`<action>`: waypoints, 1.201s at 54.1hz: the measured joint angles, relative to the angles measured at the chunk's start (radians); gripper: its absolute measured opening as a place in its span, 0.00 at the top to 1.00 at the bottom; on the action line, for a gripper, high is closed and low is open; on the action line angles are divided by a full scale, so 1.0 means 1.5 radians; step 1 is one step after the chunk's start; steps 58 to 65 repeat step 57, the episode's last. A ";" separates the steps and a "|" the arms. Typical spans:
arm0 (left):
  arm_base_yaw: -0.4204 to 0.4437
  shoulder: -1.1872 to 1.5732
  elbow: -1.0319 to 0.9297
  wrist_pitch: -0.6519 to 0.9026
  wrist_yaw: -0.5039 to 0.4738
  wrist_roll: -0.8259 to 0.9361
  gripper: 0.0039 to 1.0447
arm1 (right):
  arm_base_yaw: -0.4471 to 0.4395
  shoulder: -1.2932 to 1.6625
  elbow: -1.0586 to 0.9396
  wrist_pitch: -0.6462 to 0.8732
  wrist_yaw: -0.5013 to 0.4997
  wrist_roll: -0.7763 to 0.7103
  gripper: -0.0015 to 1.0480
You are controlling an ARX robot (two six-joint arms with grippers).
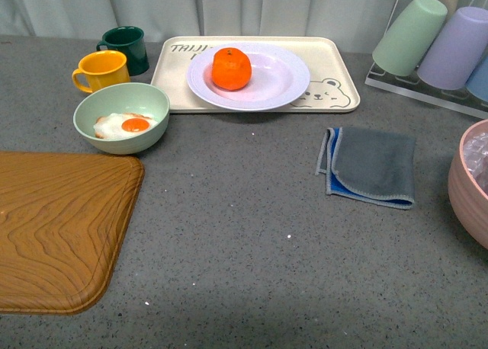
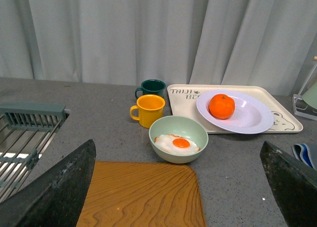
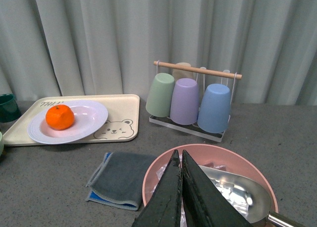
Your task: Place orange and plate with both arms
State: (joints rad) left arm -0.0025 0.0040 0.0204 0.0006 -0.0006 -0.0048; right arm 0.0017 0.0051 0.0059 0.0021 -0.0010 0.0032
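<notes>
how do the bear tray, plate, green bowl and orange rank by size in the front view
Largest to smallest as they look:
1. bear tray
2. plate
3. green bowl, nearer the camera, so somewhat flattered
4. orange

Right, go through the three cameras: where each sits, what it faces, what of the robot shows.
Front view: on the body, looking down at the counter; orange on plate; no arm shows.
Left wrist view: on the left arm, facing the curtain; egg bowl central; left gripper, dark fingers wide apart.
Right wrist view: on the right arm, above the pink bowl; right gripper fingers together.
Shared: orange, plate and bear tray appear in all three.
</notes>
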 joint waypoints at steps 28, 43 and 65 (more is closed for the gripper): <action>0.000 0.000 0.000 0.000 0.000 0.000 0.06 | 0.000 -0.001 0.000 0.000 0.000 -0.001 0.18; 0.000 0.000 0.000 0.000 0.000 0.000 0.06 | 0.000 -0.001 0.000 0.000 0.000 0.000 0.09; 0.000 0.000 0.000 0.000 0.000 0.000 0.06 | 0.000 -0.001 0.000 0.000 0.000 0.000 0.09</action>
